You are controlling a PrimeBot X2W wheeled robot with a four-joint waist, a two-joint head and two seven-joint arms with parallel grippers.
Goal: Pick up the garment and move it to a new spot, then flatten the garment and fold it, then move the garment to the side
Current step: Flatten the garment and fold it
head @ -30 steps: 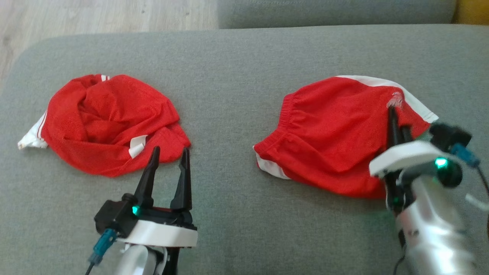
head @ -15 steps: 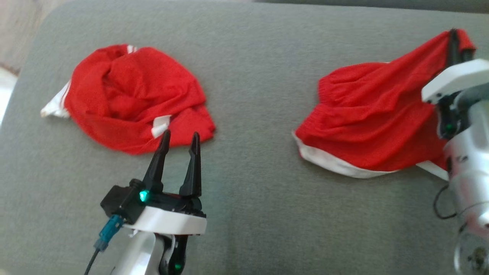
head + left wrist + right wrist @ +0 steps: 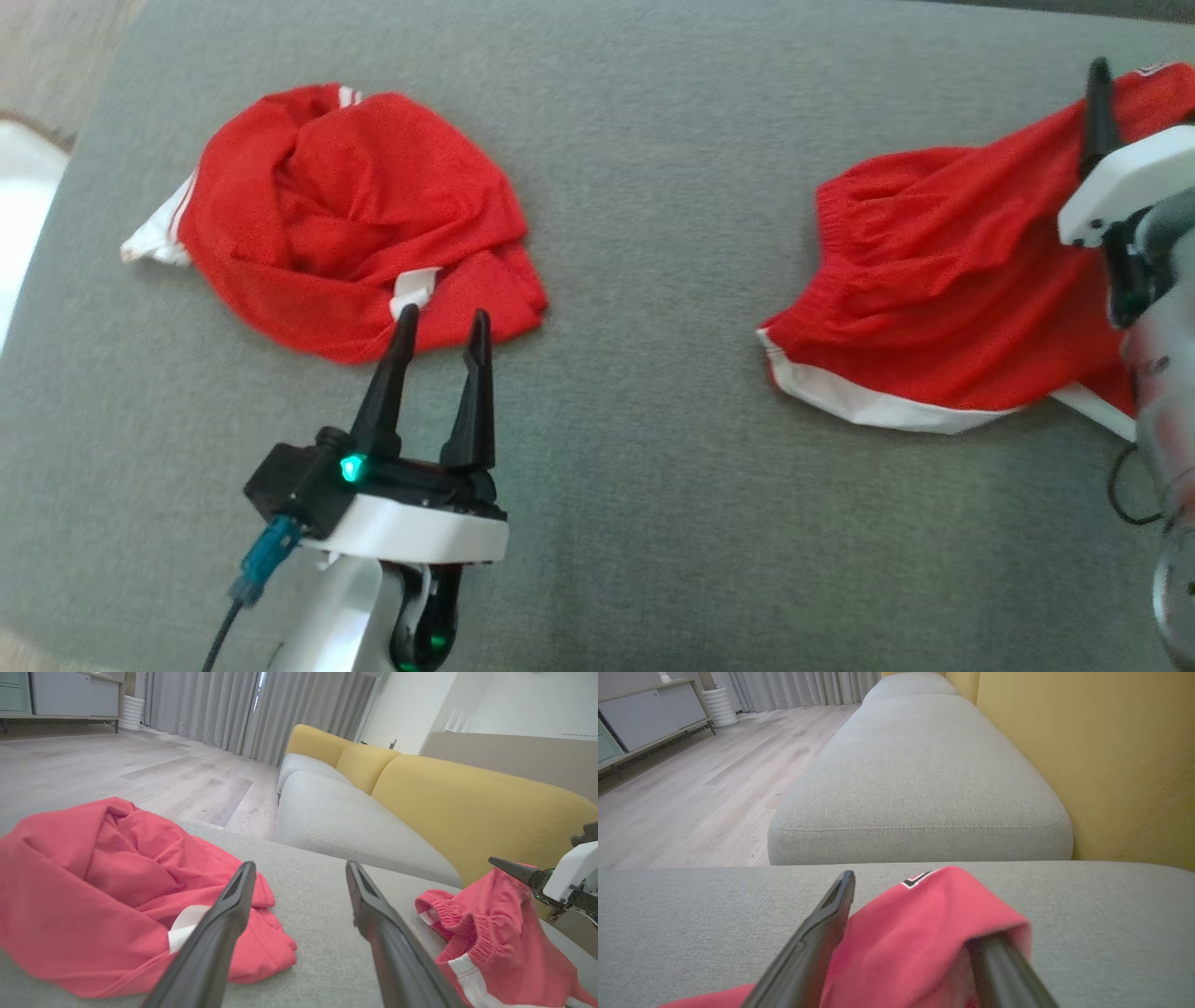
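Right pincer [image 3: 919,907] spread, red shorts [image 3: 901,956] draped over it, badge [image 3: 915,880] illegible.

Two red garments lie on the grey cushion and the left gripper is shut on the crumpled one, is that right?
Not quite: the left gripper is open, holding nothing. The left wrist view shows its fingers spread with cushion and part of the crumpled garment visible between them. That one and the second red garment do lie on the grey cushion.
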